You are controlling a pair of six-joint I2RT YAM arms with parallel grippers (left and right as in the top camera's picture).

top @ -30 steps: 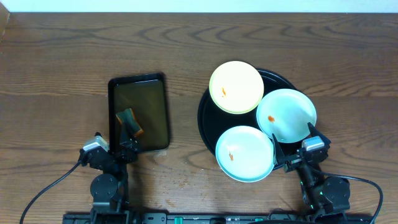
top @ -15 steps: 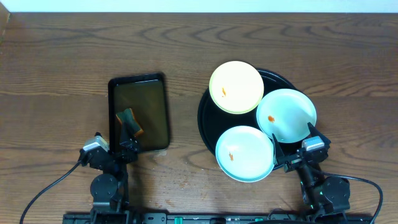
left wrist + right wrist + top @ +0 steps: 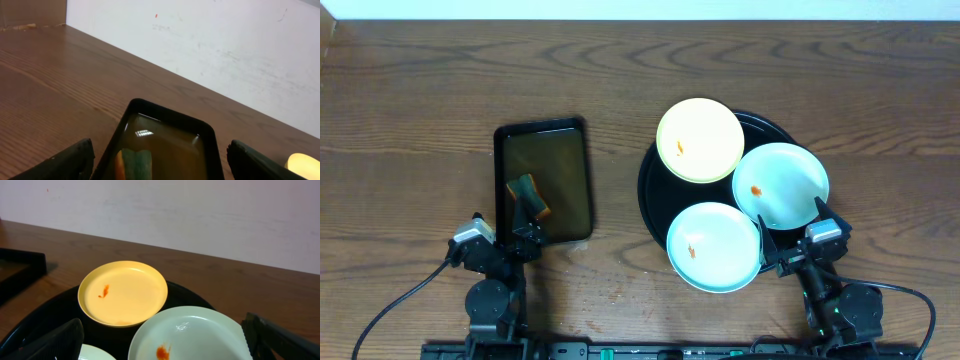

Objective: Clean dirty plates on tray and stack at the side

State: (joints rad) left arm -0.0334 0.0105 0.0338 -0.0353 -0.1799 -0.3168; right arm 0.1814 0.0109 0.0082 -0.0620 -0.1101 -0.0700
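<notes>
Not begun: three speckled plates sit on the tray (image 3: 649, 188).
The yellow plate (image 3: 699, 140) and both mint plates (image 3: 781, 185) overlap its rim, with none stacked beside it on the tabletop (image 3: 620, 80). The left end effector (image 3: 159, 162) and right end effector (image 3: 162, 337) gape wide, empty.

Plain brown wood-grain tabletop (image 3: 420, 100) fills the overhead view, softly and evenly lit. Off-white scuffed matte wall (image 3: 225, 40) rises right behind the tabletop's far edge, with a tiny red mark (image 3: 156, 15) on it. Tan board-like surface (image 3: 30, 12) stands at the tabletop's far-left corner; can't tell what it is.
</notes>
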